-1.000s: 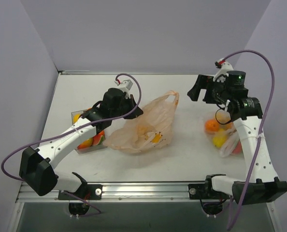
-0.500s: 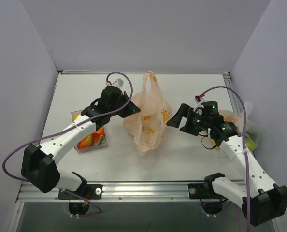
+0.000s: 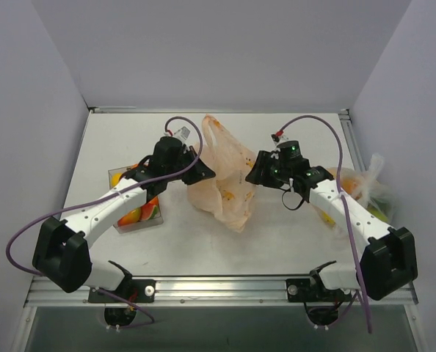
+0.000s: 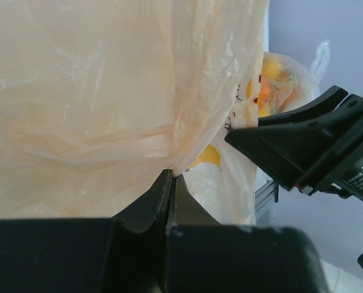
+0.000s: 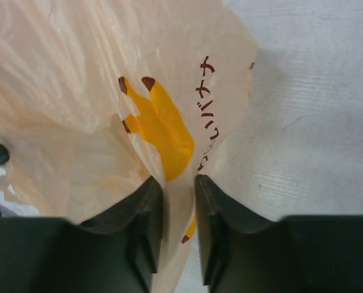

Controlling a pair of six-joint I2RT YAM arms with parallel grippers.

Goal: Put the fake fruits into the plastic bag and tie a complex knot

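I have the thin translucent peach-orange plastic carrier bag (image 3: pixel 222 187) held up over the middle of the white tabletop (image 3: pixel 277 238), stretched between my two arms, with one loop handle (image 3: pixel 212 126) sticking up on its far side. My left end effector (image 3: pixel 200 171) sits at the bag's left edge, fingers pressed together on a pinch of film that comes out right at their tips. My right end effector (image 3: pixel 255 169) sits at the bag's right edge. In its wrist view a fold of film with a yellow print (image 5: pixel 163 131) fills the narrow gap between the fingers, and I cannot tell whether they have it pinched. Left of the bag, a clear rectangular plastic tray (image 3: pixel 119 226) holds glossy orange, red and green toy fruits (image 3: pixel 130 215). Right of the bag, a clear whitish bag (image 3: pixel 368 180) holds more fruit.
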